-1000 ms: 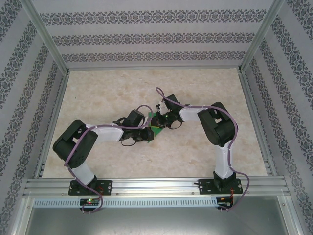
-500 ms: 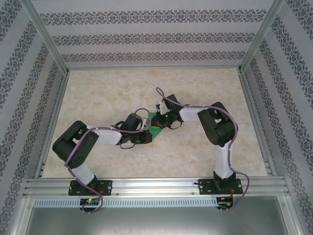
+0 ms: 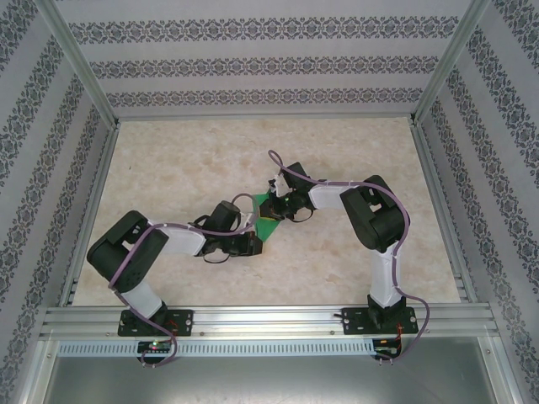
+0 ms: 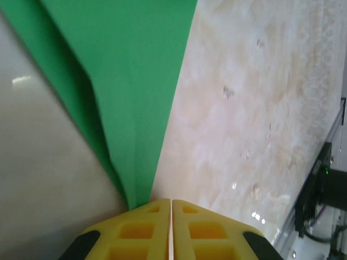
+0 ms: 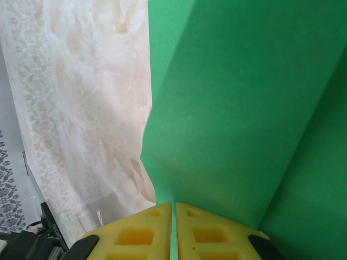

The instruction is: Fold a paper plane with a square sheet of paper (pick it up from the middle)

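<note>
Green paper (image 3: pixel 269 225) mostly hidden from above, edges cropped in wrist views.

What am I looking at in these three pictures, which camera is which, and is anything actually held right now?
This is a machine with two jointed arms bolted at the near edge of a pale table. The wide picture comes from a fixed camera above and behind the arms, so the left arm is on the left. The two close-ups come from cameras on the wrists, each looking along its own yellow fingers. The loose thing in the middle is a green paper, partly folded, between the two arm tips. The left pincer is nearly shut beside a narrow pointed end of it. The right pincer is shut on a wider folded part. How far the folding has got is hard to tell.
</note>
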You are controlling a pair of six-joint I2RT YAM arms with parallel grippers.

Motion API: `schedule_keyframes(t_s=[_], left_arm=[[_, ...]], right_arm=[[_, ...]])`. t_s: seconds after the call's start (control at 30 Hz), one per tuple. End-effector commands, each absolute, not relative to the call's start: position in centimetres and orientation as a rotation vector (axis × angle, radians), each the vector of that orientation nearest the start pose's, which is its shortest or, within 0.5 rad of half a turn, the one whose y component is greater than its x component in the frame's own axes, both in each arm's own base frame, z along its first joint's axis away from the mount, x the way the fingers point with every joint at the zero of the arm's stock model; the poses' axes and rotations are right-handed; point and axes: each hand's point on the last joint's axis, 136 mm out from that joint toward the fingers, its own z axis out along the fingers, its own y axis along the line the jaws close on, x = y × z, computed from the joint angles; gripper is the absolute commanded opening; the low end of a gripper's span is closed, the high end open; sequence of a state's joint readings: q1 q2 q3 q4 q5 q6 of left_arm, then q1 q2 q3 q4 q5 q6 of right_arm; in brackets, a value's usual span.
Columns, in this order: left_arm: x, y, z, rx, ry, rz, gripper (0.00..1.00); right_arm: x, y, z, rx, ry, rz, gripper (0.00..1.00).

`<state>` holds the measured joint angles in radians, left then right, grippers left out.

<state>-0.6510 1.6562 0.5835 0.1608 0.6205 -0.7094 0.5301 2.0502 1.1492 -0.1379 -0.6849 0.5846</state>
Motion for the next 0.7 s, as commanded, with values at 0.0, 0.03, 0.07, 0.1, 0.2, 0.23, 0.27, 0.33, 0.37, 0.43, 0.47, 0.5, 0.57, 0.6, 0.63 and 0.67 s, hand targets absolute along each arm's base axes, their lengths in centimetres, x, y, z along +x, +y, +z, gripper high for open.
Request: schedule_keyframes(t_s=[0.0,0.03,0.07,0.1,0.2,0.23,0.27,0.33,0.37,0.43,0.47,0.5,0.57,0.6,0.63,0.67], left_arm=[[18.0,-27.8,2.7,0.22,2.805,-1.316,0.11],[18.6,-27.2,3.4,0.192,2.777,-1.265,0.11],[19.4,-26.7,4.0,0.168,2.758,-1.213,0.1],[20.3,-26.0,4.8,0.143,2.733,-1.168,0.1],[23.6,-24.8,7.2,0.047,2.643,-1.103,0.09],[24.5,-25.0,8.1,0.034,2.608,-1.116,0.09],[25.2,-25.3,8.7,0.032,2.587,-1.125,0.1],[26.6,-26.6,9.4,0.051,2.56,-1.169,0.11],[26.9,-27.1,9.4,0.06,2.563,-1.191,0.11],[27.7,-28.3,9.2,0.069,2.555,-1.231,0.11],[28.0,-28.6,9.0,0.066,2.55,-1.242,0.11],[28.4,-28.9,8.6,0.059,2.549,-1.242,0.11],[28.7,-29.4,7.8,0.054,2.564,-1.242,0.11],[28.8,-29.7,7.4,0.054,2.572,-1.234,0.11],[28.7,-29.8,6.9,0.054,2.587,-1.219,0.11],[28.7,-29.8,6.2,0.042,2.605,-1.196,0.1]], right_arm=[[31.0,29.1,-4.1,-0.103,2.96,1.005,0.11],[31.0,29.1,-4.1,-0.1,2.959,1.012,0.11],[31.0,29.2,-4.0,-0.106,2.957,1.018,0.11],[30.9,29.2,-4.0,-0.108,2.957,1.019,0.11],[30.9,29.2,-3.9,-0.109,2.959,1.02,0.11],[30.9,29.3,-3.8,-0.112,2.954,1.021,0.11],[30.9,29.2,-3.8,-0.11,2.956,1.016,0.11],[30.9,29.3,-3.9,-0.111,2.957,1.023,0.11],[30.9,29.3,-3.9,-0.11,2.955,1.022,0.11],[31.0,29.3,-3.8,-0.106,2.952,1.024,0.11],[31.0,29.3,-3.9,-0.103,2.953,1.024,0.11],[31.0,29.3,-3.9,-0.099,2.952,1.029,0.11],[31.0,29.5,-3.9,-0.094,2.95,1.041,0.11],[31.0,29.5,-3.9,-0.093,2.949,1.042,0.11],[31.1,29.6,-3.8,-0.092,2.946,1.044,0.11],[31.0,29.6,-3.8,-0.092,2.947,1.047,0.11]])
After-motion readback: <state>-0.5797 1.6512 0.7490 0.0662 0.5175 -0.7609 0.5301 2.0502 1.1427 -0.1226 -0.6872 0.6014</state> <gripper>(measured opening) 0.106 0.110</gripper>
